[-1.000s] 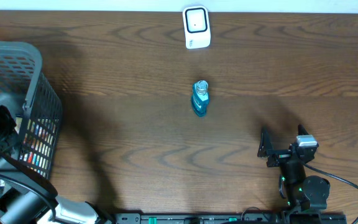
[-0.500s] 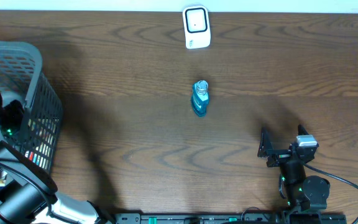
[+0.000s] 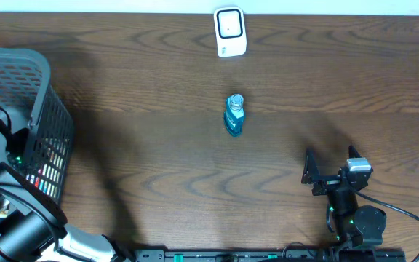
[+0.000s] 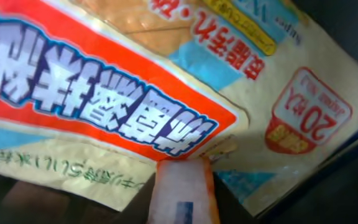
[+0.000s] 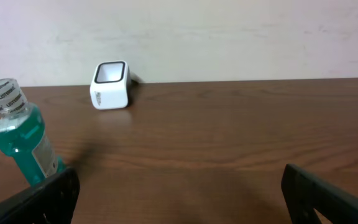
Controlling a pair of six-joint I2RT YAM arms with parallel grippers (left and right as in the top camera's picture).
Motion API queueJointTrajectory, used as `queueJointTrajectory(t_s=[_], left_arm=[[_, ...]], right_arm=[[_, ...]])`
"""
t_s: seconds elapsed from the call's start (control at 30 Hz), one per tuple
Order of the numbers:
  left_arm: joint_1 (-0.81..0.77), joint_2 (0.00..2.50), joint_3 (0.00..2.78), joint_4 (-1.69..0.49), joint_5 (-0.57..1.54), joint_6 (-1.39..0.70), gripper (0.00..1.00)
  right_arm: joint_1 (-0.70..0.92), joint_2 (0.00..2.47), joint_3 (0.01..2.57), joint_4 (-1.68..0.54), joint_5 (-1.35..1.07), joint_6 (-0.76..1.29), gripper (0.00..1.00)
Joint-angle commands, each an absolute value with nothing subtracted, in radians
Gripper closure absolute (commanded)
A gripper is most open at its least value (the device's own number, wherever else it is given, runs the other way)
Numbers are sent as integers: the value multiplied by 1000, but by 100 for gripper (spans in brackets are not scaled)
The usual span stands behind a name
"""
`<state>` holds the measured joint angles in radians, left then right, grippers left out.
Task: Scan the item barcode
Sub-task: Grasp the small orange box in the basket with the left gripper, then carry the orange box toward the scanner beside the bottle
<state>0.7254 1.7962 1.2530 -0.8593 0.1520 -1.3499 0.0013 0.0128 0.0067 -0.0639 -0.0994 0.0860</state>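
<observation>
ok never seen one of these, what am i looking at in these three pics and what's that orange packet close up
Two robot arms work at a wooden table. One picture looks down from above; the other two come from cameras on each arm's wrist. On the table stand a blue-green bottle and a small white scanner. At the left sits a grey basket, and the left arm reaches into it. Its wrist camera is pressed close to a printed packet of cleaning wipes in the basket; whether the left gripper actually grips it, the pictures don't show. The right gripper rests open near the front edge, holding nothing.

scanner [image 3: 230,31] table's far edge | bottle [image 3: 234,115] mid-table | basket [image 3: 46,109] left
</observation>
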Motion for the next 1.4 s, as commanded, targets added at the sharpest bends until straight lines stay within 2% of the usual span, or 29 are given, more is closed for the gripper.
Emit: queueJointTrajectory(t_s=[0.0, 0.1, 0.33, 0.63, 0.8, 0.97, 1.1, 1.23, 1.37], left_arm=[[724, 1782, 1293, -850, 150, -1271, 87], [724, 1736, 1328, -848, 146, -1249, 92], [724, 1533, 1407, -785, 136, -1162, 92], [723, 1219, 1409, -610, 138, -1164, 92], [696, 1114, 1409, -535, 311, -1163, 92], [531, 1107, 1409, -534, 510, -1108, 92], [311, 1153, 1408, -554, 521, -919, 92], [117, 1230, 1408, -643, 410, -783, 92], [-23, 1341, 1407, -763, 205, -775, 93]], right_arm=[[4, 12, 6, -68, -96, 73, 1], [4, 11, 6, -68, -96, 73, 1], [4, 12, 6, -68, -96, 73, 1], [4, 11, 6, -68, -96, 73, 1], [4, 12, 6, -68, -96, 73, 1], [4, 11, 6, -68, -96, 73, 1], [4, 12, 6, -68, -96, 73, 1], [4, 11, 6, -68, -96, 73, 1], [4, 11, 6, -68, -96, 73, 1]])
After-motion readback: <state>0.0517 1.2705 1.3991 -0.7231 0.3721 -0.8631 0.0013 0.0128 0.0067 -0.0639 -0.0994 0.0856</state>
